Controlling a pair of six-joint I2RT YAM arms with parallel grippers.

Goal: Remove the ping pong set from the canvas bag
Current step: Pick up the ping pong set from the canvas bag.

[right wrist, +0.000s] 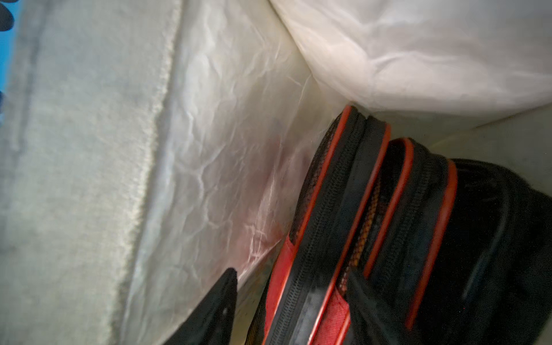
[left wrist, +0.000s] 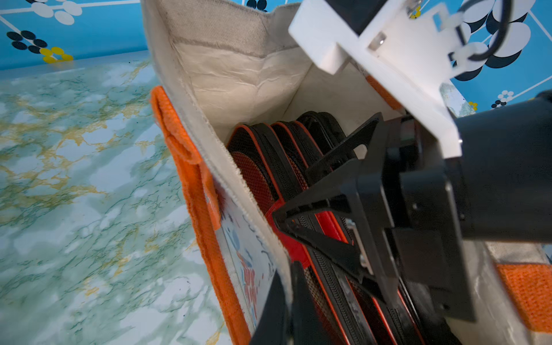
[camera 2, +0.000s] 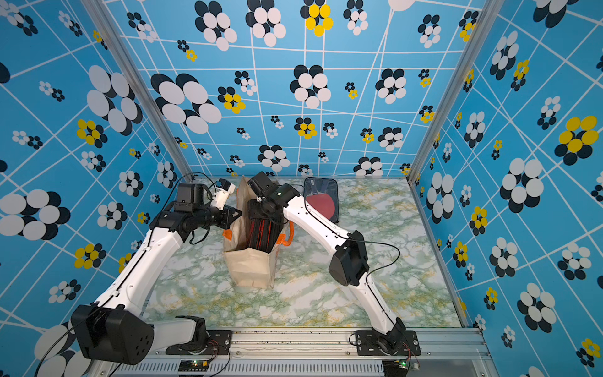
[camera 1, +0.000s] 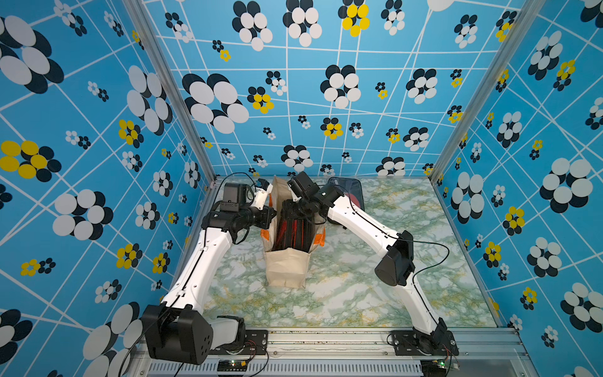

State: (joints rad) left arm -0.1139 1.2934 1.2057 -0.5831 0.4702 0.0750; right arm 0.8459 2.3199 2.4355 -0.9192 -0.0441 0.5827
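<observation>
Top views: canvas bag (camera 1: pixel 286 271) upright on table (camera 1: pixel 359 293), toward the back.
Inside: black-red cases (left wrist: pixel 268 167) on edge.
Right gripper (right wrist: pixel 291 271): in bag, jaws apart astride one case.
Left gripper (left wrist: pixel 285 304): pinched on bag wall.
Nearby: paddle pouch (camera 2: pixel 321 199), flat.

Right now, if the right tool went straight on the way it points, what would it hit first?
Probably the zipped ping pong cases standing inside the canvas bag: the right tool points down at their top edges, jaws apart. The depth between them is unclear.
</observation>
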